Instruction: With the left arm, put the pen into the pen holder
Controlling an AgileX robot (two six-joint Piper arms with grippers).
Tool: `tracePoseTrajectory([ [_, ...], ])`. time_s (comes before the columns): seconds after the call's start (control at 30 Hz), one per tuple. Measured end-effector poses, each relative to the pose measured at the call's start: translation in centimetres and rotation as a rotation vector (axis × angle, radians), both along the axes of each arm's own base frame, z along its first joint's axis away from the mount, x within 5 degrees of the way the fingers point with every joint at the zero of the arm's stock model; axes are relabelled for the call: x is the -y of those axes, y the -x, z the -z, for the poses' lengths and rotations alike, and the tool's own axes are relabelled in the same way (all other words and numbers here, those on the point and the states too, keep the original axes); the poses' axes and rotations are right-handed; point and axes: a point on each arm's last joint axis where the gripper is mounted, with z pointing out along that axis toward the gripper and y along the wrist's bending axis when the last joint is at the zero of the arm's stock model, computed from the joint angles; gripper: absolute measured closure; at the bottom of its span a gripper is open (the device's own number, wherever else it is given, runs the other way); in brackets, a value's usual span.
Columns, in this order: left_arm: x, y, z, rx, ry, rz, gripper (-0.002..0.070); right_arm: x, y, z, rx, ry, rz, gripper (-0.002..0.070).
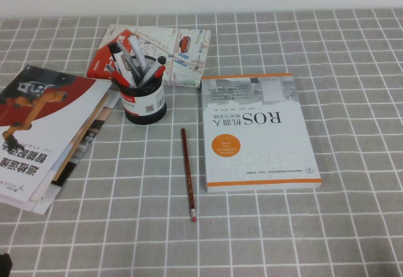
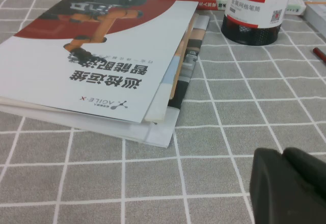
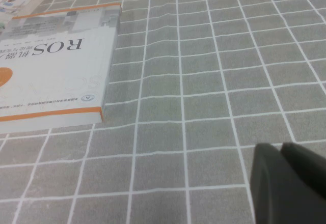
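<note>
The pen (image 1: 187, 173) lies flat on the desk (image 1: 315, 239), near of the pen holder (image 1: 145, 102), untouched. Left claw (image 2: 290, 186) hovers low at the near left, right claw (image 3: 288, 183) at the near right; both are clenched, holding nothing.

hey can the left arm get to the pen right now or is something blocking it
Probably yes. The pen lies flat on bare tablecloth between the stack of magazines and the ROS book, touching neither. The left gripper sits low over the cloth near the magazines; the right gripper is to the right of the book.
</note>
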Motion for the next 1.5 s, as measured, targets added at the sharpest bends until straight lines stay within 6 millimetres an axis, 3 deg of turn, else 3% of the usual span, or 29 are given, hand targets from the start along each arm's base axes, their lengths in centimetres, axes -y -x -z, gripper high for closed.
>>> tracePoseTrajectory([
  [0.63, -0.1, -0.1, -0.2, 0.022, -0.024, -0.008, 0.0677, 0.0, 0.0, 0.0, 0.000, 0.000, 0.000, 0.0690],
  [0.83, -0.1, -0.3, -1.1, 0.102, 0.140, -0.052, 0.0677, 0.0, 0.0, 0.0, 0.000, 0.000, 0.000, 0.0690],
  [1.07, -0.2, -0.5, -2.3, 0.178, 0.527, -0.116, 0.0677, 0.0, 0.0, 0.0, 0.000, 0.000, 0.000, 0.0690],
  [1.5, -0.2, -0.4, -2.5, 0.152, 0.630, -0.137, 0.0677, 0.0, 0.0, 0.0, 0.000, 0.000, 0.000, 0.0690],
])
